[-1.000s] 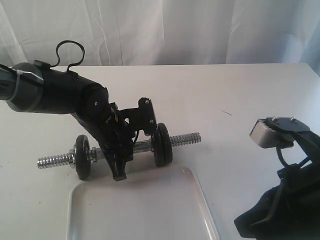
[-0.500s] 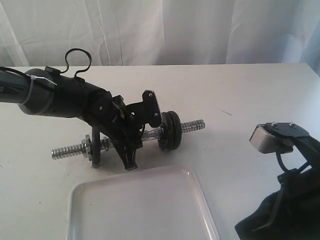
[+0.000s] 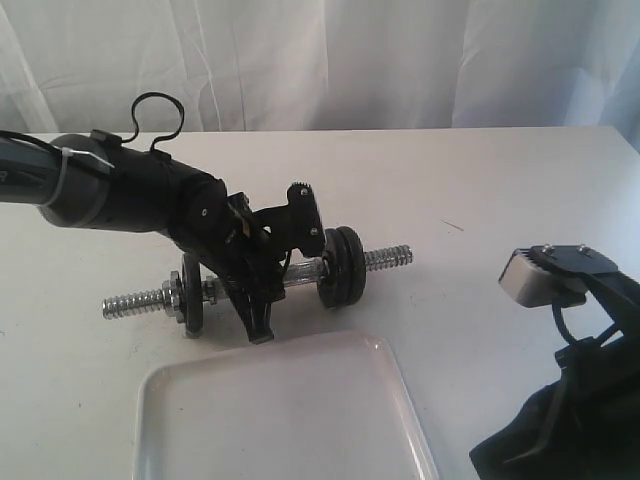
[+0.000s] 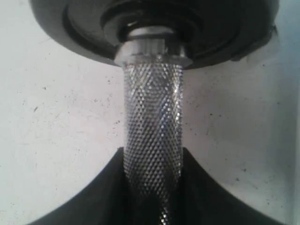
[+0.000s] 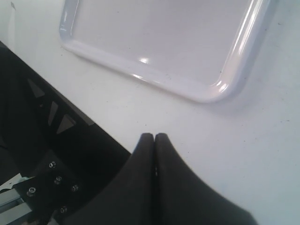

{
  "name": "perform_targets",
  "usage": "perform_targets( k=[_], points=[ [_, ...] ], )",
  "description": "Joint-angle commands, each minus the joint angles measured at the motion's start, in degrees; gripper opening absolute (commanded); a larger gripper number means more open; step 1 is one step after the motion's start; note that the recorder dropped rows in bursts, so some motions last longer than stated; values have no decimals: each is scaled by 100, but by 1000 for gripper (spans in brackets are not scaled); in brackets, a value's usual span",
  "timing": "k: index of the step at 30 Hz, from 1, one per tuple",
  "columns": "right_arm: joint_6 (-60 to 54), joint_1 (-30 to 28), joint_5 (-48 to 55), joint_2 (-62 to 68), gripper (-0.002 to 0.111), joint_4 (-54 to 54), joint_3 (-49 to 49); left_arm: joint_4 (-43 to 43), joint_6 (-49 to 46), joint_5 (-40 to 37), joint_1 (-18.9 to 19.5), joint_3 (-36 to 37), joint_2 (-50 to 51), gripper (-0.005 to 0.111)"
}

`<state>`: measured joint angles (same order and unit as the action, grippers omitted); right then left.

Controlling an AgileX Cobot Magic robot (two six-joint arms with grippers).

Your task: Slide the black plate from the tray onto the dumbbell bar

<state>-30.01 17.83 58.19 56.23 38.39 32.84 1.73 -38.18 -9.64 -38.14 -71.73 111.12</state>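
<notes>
Though near the tray (image 3: 410,410), discs (image 3: 340,265) on bar (image 3: 135,302)

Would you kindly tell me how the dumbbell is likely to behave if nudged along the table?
Likely heavy for its size, given the iron-looking discs. Round discs suggest it may roll. The knurled bar should resist slipping.

Dumbbell bar (image 3: 300,270) shifted right, left pincer (image 3: 258,300) along with it

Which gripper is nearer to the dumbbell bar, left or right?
Left. The left gripper clamps the dumbbell bar at its middle; the right gripper sits apart, shut, beside the tray.
</notes>
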Motion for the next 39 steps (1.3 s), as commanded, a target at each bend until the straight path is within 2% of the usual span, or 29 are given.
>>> perform_targets(
  k=[1, 39],
  points=[
    [-71, -13, 56, -33, 0, 52, -22, -75, 19, 184, -27, -102, -775, 0],
    [-71, -13, 88, -33, 0, 52, -22, -75, 19, -282, -27, -102, -775, 0]
  ],
)
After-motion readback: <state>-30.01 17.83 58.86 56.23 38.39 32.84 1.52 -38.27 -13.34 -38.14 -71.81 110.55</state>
